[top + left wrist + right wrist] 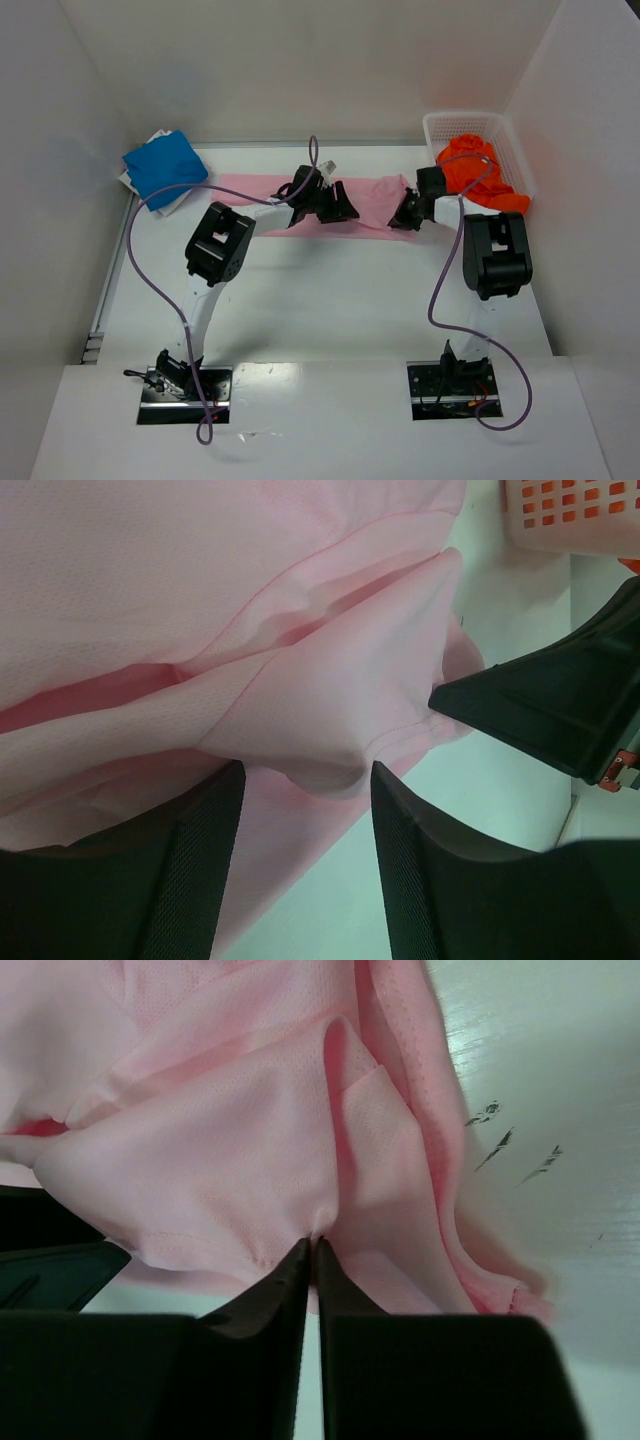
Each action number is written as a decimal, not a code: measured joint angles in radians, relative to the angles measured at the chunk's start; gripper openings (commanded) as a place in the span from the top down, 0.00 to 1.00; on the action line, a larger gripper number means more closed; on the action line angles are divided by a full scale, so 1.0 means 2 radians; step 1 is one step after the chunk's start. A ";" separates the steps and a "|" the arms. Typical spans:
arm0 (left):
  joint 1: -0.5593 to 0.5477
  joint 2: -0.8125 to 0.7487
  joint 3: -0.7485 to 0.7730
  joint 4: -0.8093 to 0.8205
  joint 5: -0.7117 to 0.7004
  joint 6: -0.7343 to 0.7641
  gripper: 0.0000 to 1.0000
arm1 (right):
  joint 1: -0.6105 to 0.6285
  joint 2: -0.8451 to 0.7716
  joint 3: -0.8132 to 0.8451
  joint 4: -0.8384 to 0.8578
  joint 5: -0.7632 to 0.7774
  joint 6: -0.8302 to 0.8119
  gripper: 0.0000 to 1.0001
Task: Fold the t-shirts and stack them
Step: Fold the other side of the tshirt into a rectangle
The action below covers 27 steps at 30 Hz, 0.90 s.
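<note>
My right gripper is pinched tight on a hemmed edge of the pink t-shirt. My left gripper has its jaws apart around a soft bulge of the same shirt and is not yet clamped on it. The shirt lies in a long band across the table, toward 12 o'clock from my bases. My left fingers are near its middle and my right fingers are at its 3 o'clock end. I judge the step to be getting a second hold for a fold. To do it well, my left jaws should close on the hem, taking every layer of the bulge and not just the top ply. Both grips should then lift evenly, so the cloth carries over flat and does not twist or bunch. The loose sleeve near my right fingers could drag and crease. The white mesh basket sits at 2 o'clock and holds the orange t-shirt, crumpled and spilling over its near rim. The blue t-shirt lies folded at 10 o'clock, outside any container.
</note>
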 measured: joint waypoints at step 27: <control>0.011 -0.017 -0.032 0.040 0.035 0.013 0.01 | 0.000 0.050 0.171 -0.013 0.018 0.006 0.98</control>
